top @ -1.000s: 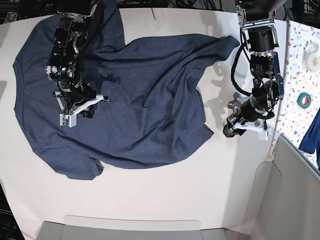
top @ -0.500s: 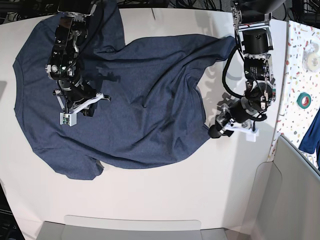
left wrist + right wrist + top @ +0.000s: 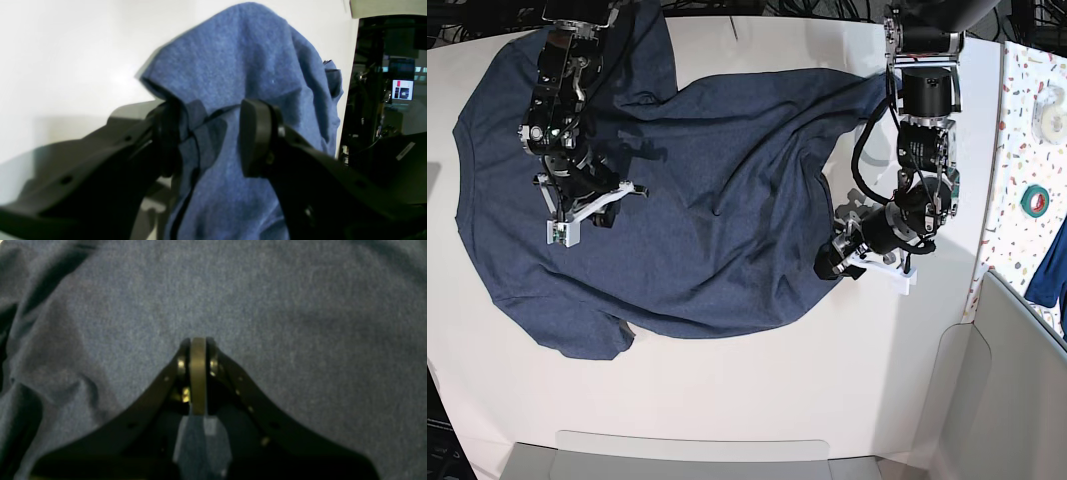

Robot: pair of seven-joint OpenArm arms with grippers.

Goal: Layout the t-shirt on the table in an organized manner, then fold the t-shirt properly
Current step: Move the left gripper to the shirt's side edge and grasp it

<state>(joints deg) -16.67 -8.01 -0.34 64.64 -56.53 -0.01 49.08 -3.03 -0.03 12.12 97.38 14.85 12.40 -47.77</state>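
The dark navy t-shirt (image 3: pixel 717 200) lies spread over the white table (image 3: pixel 777 390), rumpled toward its right side. My left gripper (image 3: pixel 827 266) is at the shirt's lower right corner. In the left wrist view it (image 3: pixel 210 136) stands open, with the edge of the t-shirt (image 3: pixel 240 60) below its black pads (image 3: pixel 253 136) and bare table (image 3: pixel 66 50) behind. My right gripper (image 3: pixel 597 210) sits over the shirt's left half. The right wrist view shows this gripper (image 3: pixel 198 343) shut, fingertips together well above the t-shirt (image 3: pixel 300 306); no cloth shows between them.
A speckled side surface (image 3: pixel 1019 110) runs along the right, carrying a white tape roll (image 3: pixel 1052 100), a green tape roll (image 3: pixel 1034 200) and a blue cloth (image 3: pixel 1052 265). A grey panel (image 3: pixel 1012 390) stands at the lower right, and a grey tray edge (image 3: pixel 697 450) lies along the front.
My left arm has swung in from the bare table at the right to the shirt's lower right corner, its open jaws now above the fabric. The right arm has hardly moved.
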